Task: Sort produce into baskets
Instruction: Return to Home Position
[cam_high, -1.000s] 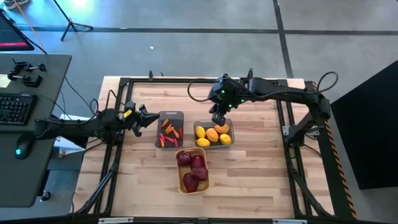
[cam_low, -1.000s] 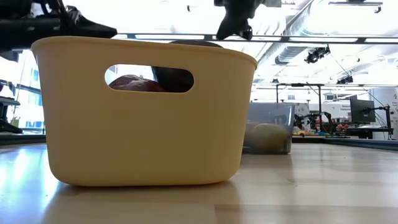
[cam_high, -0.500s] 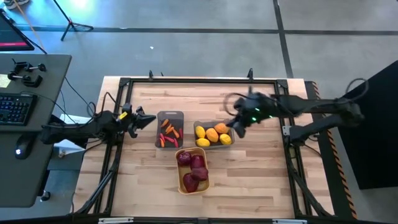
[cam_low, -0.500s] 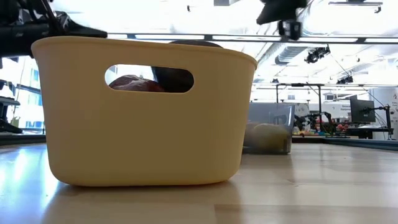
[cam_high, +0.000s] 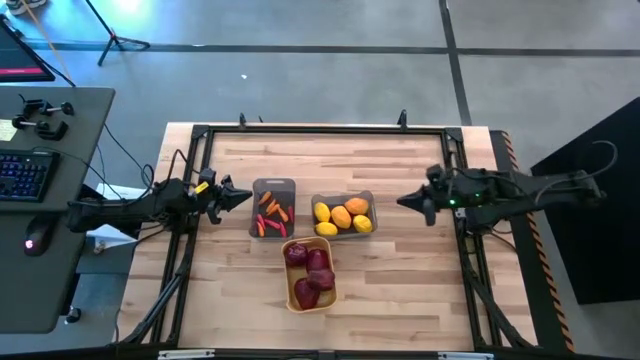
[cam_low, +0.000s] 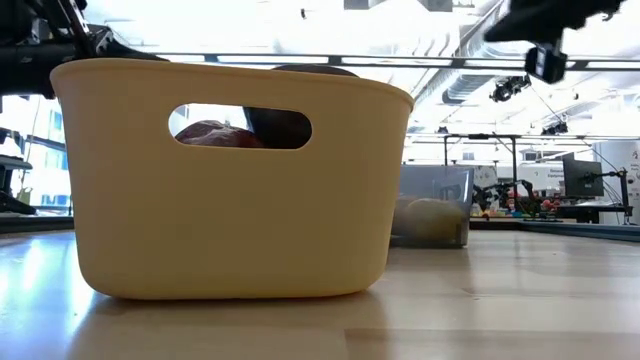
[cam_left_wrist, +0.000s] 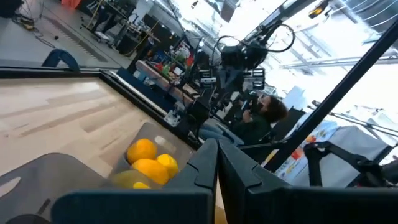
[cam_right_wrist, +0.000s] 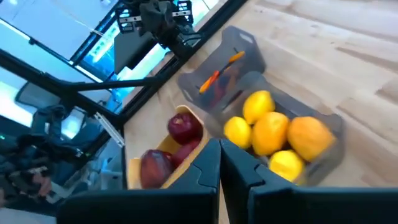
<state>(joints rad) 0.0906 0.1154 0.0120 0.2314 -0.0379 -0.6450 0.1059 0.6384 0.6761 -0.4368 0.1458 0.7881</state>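
Even overhead light falls on the pale wooden tabletop (cam_high: 400, 270) in the high view, casting only faint, soft shadows, with a bright glare patch on the floor (cam_high: 128, 8). At table height the yellow bin (cam_low: 230, 200) stands backlit against a blown-out ceiling (cam_low: 300, 30), its reflection glossing the wood. In both wrist views the dark fingers (cam_left_wrist: 199, 174) of the left gripper (cam_left_wrist: 217, 146) and right gripper (cam_right_wrist: 219, 144) sit soft and unlit near the lens, with white glare behind.

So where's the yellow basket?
Seen from above, the yellow basket sits in the middle, just below the left grey basket and the right grey basket.
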